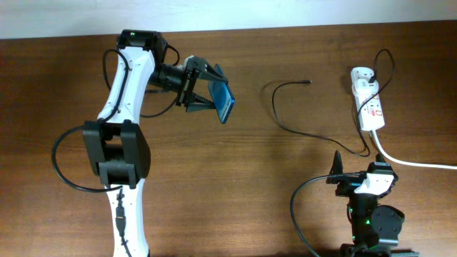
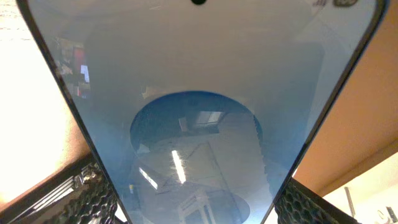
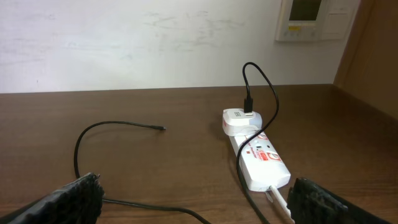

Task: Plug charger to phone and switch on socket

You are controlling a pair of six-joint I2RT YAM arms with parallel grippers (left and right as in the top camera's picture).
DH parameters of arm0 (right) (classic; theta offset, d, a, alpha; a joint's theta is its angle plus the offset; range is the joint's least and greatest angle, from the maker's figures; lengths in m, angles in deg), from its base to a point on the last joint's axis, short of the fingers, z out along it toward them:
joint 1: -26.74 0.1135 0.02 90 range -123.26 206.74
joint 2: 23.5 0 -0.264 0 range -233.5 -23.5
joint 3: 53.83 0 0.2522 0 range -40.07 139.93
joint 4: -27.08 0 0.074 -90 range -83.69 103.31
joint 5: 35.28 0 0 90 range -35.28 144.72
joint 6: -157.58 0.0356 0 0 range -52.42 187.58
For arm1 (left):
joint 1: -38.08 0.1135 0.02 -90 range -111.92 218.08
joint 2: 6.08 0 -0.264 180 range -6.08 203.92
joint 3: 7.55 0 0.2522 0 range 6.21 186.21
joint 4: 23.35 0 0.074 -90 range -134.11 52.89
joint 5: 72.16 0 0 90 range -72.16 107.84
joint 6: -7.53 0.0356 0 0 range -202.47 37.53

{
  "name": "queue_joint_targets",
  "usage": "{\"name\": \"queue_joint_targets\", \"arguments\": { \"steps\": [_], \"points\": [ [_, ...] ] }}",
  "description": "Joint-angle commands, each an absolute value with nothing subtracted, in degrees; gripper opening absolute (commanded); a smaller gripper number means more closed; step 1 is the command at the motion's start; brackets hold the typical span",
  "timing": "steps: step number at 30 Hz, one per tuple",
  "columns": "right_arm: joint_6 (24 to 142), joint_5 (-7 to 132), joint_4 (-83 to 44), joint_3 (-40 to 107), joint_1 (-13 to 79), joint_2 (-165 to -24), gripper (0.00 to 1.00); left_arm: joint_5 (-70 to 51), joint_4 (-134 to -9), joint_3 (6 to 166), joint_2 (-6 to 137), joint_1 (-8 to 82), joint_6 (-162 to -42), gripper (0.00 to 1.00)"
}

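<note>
Your left gripper (image 1: 206,89) is clenched on the phone (image 1: 225,103) and holds it tilted, well to the left of the socket (image 1: 369,103). In the left wrist view the blue screen fills almost the whole frame. Its lower end is cut off, so you cannot see the charging port. Only the mesh-patterned fingers (image 2: 93,196) show at the bottom corners, pressed against the phone's edges.

The charger (image 1: 285,125) lies on the table (image 1: 250,185). Its plug tip (image 1: 308,81) rests free, left of the socket and between it and the phone. From there the thin black cable curls past the socket's near end and loops up into the white adapter (image 3: 242,121) at the far end. The red marks on top of the socket are too small to show whether the switch is on. The thick white cord (image 1: 421,164) runs off the right edge of the frame.

Your right gripper (image 3: 194,186) is released, its fingers spread wide with nothing between them, just on the near side of the socket.
</note>
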State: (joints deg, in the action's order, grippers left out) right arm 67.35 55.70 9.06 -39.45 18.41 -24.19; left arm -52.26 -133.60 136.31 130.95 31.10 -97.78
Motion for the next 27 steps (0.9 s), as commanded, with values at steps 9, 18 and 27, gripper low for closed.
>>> {"name": "queue_joint_targets", "arguments": {
  "steps": [9, 18, 27],
  "points": [
    [67.2, 56.8, 11.6, -39.8, 18.4, -23.9, 0.99, -53.8, -133.9, 137.8, 128.3, 31.4, -95.8, 0.47],
    [94.3, 85.1, 13.9, -39.8, 18.5, -24.2, 0.99, -52.4, -133.8, 137.8, 128.3, 31.4, -95.9, 0.47],
    [94.3, 78.1, 10.2, -31.8, 18.5, -28.3, 0.98, -51.1, -133.6, 137.8, 128.3, 31.4, -95.9, 0.46]
  ]
}}
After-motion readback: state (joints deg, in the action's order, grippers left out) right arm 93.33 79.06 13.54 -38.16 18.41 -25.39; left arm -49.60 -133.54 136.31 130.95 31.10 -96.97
